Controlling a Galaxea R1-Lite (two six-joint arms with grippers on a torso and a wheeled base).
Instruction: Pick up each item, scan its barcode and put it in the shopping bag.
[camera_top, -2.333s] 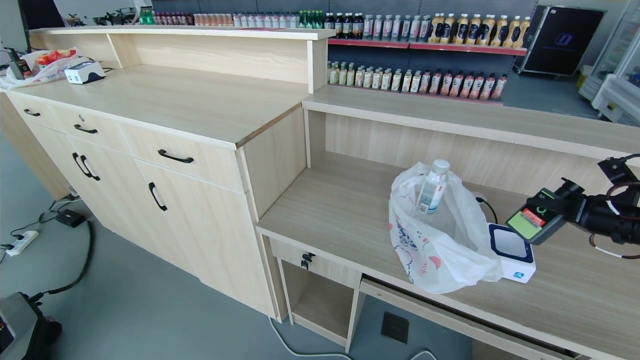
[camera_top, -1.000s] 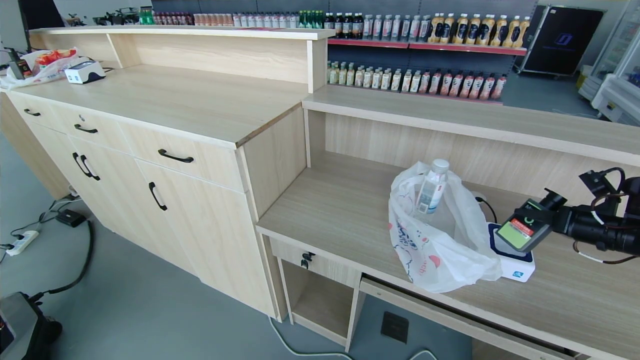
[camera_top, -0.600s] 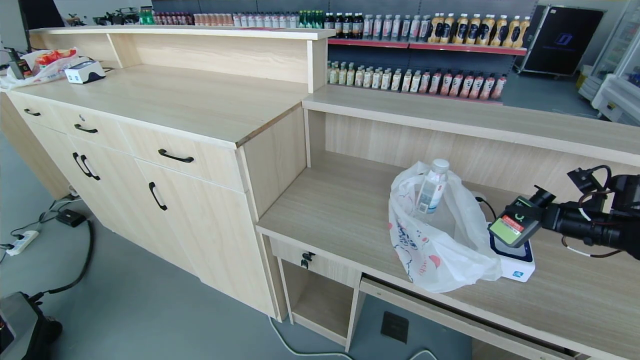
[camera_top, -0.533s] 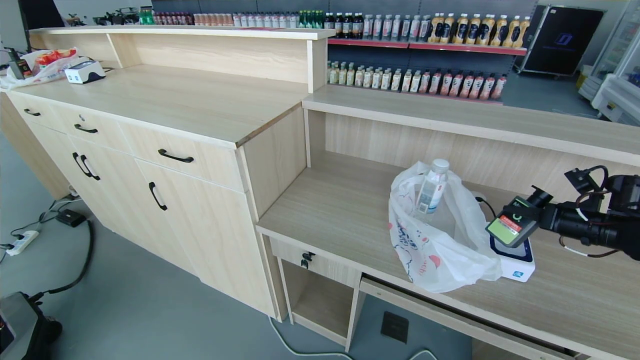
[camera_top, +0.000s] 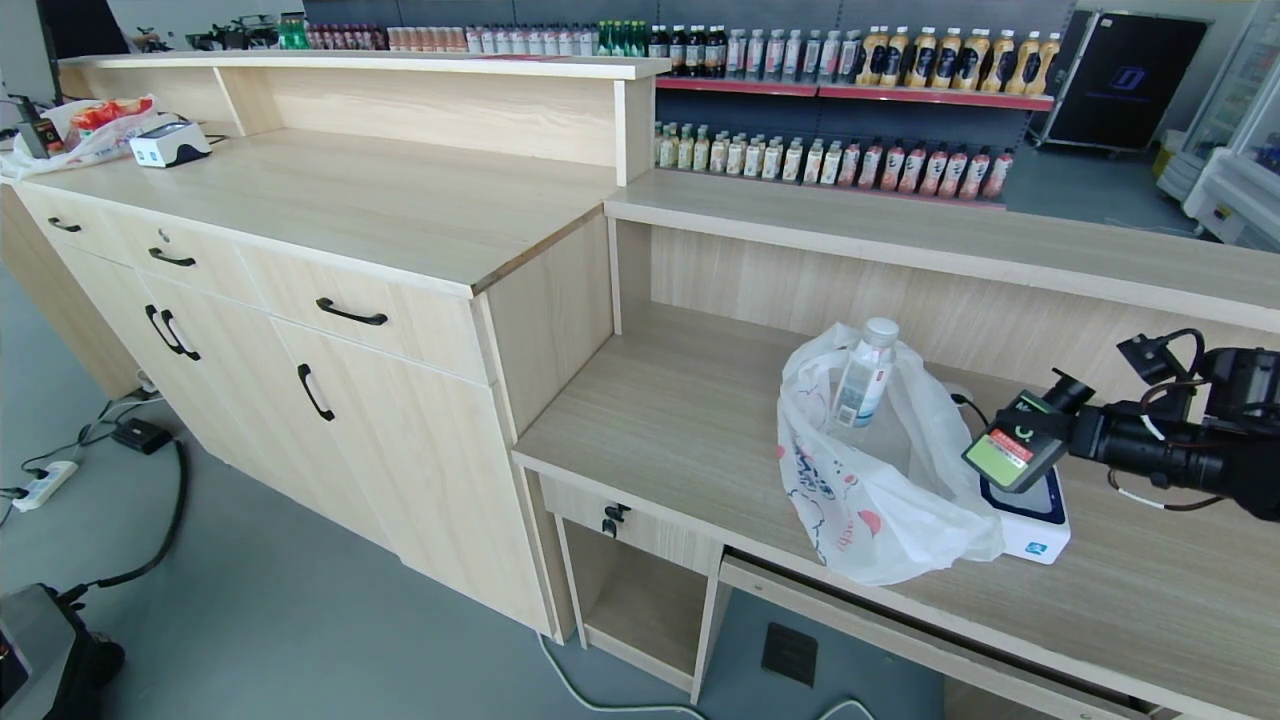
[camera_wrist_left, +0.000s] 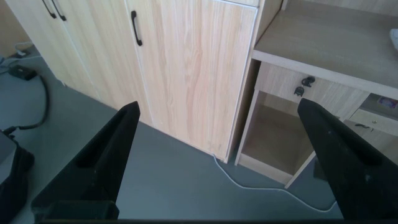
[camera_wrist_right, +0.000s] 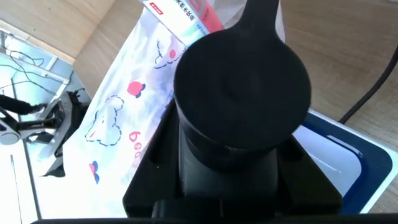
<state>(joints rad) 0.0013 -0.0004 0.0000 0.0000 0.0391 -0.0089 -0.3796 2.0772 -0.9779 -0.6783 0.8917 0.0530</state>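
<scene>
My right pincer, pinching the small dark box with green-and-red label, has drifted leftward, now right of centre over the white-and-blue square scanner. Scan likely in progress; white plastic shopping bag next.

two white plastic bags: the shopping bag on the low counter, a second bag far off on the long counter
two white scanner boxes — near scanner just beside the shopping bag, far scanner beside the second bag
one clear bottle, upright in the shopping bag
one green-faced packet
two grippers — right gripper, left gripper
six black handles on the cabinet fronts
two shelf rows of bottles, too many and too small to count
one power strip on the floor
</scene>
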